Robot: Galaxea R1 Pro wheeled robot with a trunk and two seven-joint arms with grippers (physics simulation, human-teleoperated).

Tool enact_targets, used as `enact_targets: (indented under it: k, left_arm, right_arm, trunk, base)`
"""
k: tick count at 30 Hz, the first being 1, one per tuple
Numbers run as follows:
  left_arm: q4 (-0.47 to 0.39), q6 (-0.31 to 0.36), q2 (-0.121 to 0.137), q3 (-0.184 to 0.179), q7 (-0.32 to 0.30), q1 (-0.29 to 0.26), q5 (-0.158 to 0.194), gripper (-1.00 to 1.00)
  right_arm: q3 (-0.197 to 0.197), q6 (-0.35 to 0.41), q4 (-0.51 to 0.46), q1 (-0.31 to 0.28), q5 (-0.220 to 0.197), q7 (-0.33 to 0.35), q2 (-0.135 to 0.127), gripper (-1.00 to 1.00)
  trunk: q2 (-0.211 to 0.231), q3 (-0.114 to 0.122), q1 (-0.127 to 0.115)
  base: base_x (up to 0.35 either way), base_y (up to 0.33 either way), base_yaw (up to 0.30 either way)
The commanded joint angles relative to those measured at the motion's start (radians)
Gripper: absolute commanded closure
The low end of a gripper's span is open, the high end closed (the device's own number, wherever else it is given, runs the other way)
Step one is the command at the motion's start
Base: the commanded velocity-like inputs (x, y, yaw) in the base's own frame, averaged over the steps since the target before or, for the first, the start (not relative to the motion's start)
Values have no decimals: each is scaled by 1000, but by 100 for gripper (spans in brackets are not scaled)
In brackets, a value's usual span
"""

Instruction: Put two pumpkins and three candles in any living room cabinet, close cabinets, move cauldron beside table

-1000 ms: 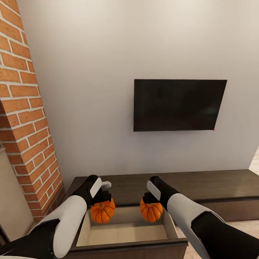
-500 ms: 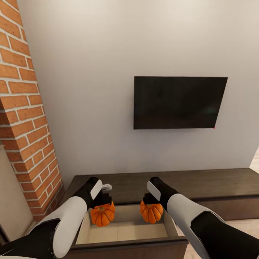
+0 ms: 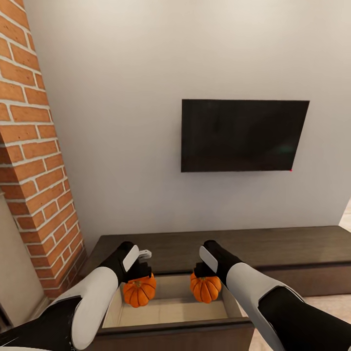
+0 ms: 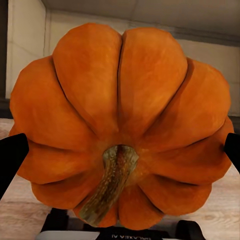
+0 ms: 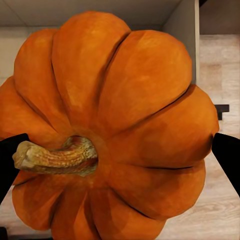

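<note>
A: Where are the pumpkins?

B: Lower centre; left gripper jaws clamp one pumpkin, right gripper jaws clamp another, above the open drawer.

A: Risk?

B: Releasing high; pumpkins may bounce or roll.

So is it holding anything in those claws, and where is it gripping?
Yes: each claw pinches one pumpkin by its sides, the left pumpkin and the right pumpkin, stems facing the wrists.
</note>
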Motion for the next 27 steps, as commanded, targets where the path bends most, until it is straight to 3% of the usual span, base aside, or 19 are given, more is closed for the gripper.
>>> enact_targets:
  k: [1,9,12,16,27]
  left_arm:
    - [-2,2,0,1,9,0,11,100]
    - [-2,-14,0,1,9,0,10,100]
    - [-2,-76,0,1,9,0,11,100]
    - [-2,-108,-2,1,7,0,12,100]
    - [-2,-121,-3,1,3,0,14,100]
  right_arm:
    - [6,3,-1,-1,-10,-7,0,100]
    - [6,-40,1,-1,-10,-7,-2,100]
    - [6,-60,0,0,-10,-7,-3,100]
    - [5,-89,0,1,-9,-6,-4,100]
    - [6,-113,1,1,-9,-6,-5,100]
  trunk:
    - [-8,-4,4]
    - [-64,-29,35]
    - [-85,-39,46]
    - [-113,-51,61]
    - [-190,-86,104]
  base:
    - [0,0,0]
    - [0,0,0]
    - [0,0,0]
    - [0,0,0]
    - [0,0,0]
